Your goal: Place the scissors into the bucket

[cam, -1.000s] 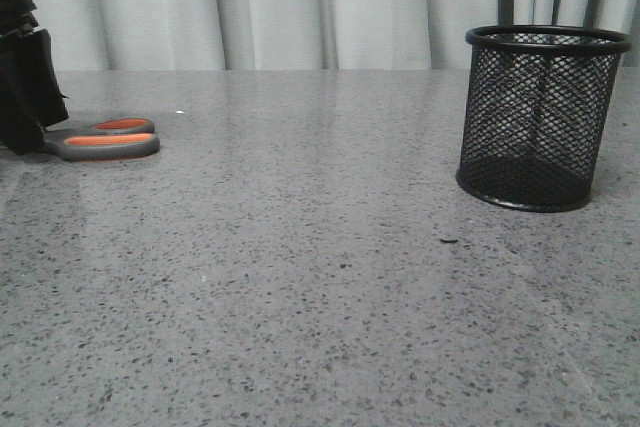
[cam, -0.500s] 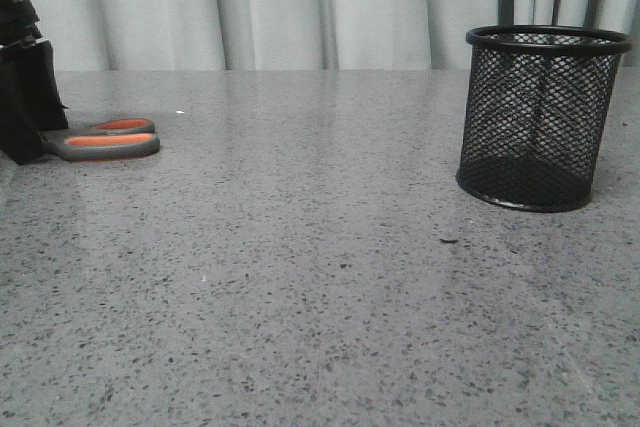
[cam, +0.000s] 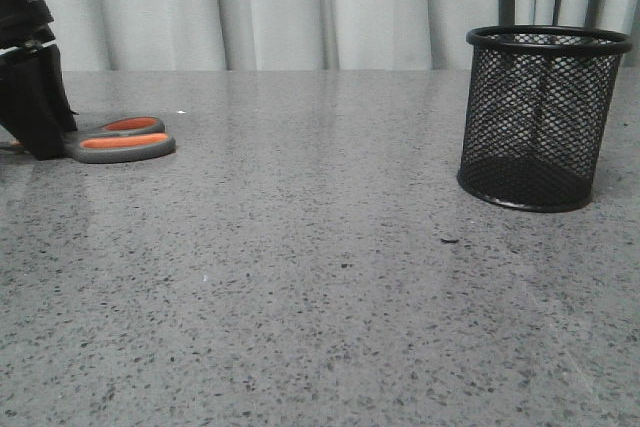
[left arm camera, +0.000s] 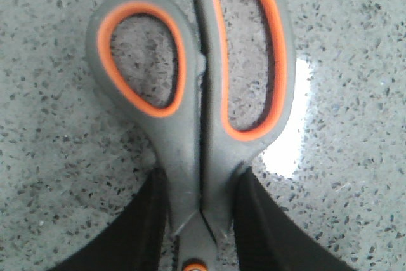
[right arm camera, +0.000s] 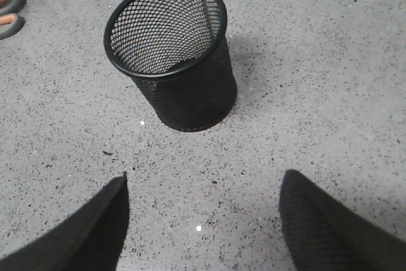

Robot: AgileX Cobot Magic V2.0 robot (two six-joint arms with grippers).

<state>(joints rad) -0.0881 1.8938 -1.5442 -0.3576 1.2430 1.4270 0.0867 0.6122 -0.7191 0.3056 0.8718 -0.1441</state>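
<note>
The scissors (cam: 122, 139) have dark grey handles with orange lining and sit low at the table's far left, handles pointing right. My left gripper (cam: 35, 107) is shut on them. In the left wrist view its black fingers (left arm camera: 149, 220) press both sides of the scissors (left arm camera: 196, 93) at the neck just above the pivot, and the blades are hidden. The bucket (cam: 540, 117), a black wire-mesh cup, stands upright at the right. My right gripper (right arm camera: 203, 201) is open and empty, above the table a short way from the bucket (right arm camera: 174, 61).
The grey speckled table (cam: 320, 277) stretches between the scissors and the bucket. White curtains (cam: 320, 7) hang behind the table's far edge. The scissors' handle tips (right arm camera: 9, 14) show at the edge of the right wrist view.
My left gripper and the scissors have shifted a little to the right together. The bucket has not moved.
</note>
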